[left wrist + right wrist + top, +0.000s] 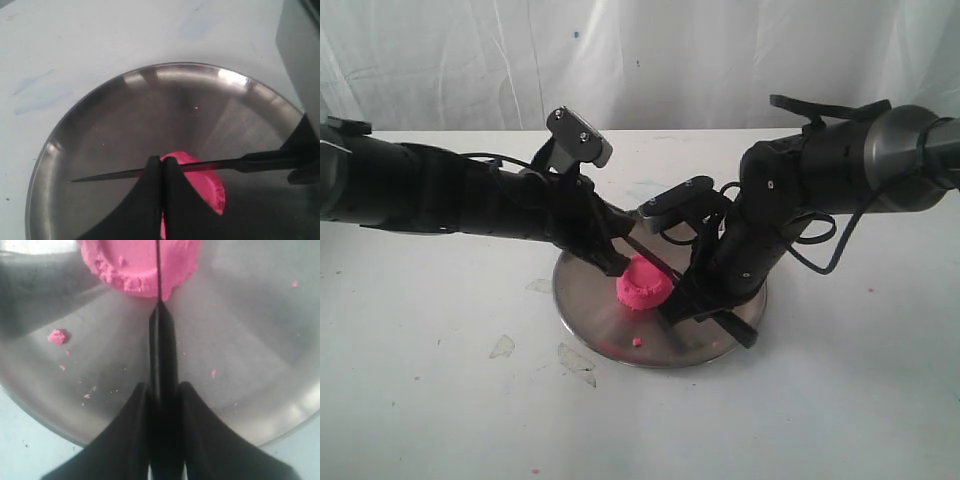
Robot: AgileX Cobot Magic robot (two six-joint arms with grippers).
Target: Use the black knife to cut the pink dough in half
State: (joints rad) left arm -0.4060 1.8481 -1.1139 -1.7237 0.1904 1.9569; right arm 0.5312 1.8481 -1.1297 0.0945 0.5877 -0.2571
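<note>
my right tool (163,390) clamped on black knife (110,176) handle | blade runs near-right to far-left across the middle of the pink dough (642,285), mid steel plate (605,325) | left tool (161,162) pinched shut, empty, just left of it | I'd just press down

A: Any lettering coming through on your feeds right now?
B: None I can read from here: the black knife (162,355) is plain, the steel plate (75,145) bare, the pink dough (130,260) unmarked.

Matte black arms (450,200), silver collars (905,150), looping cables (820,262).
</note>
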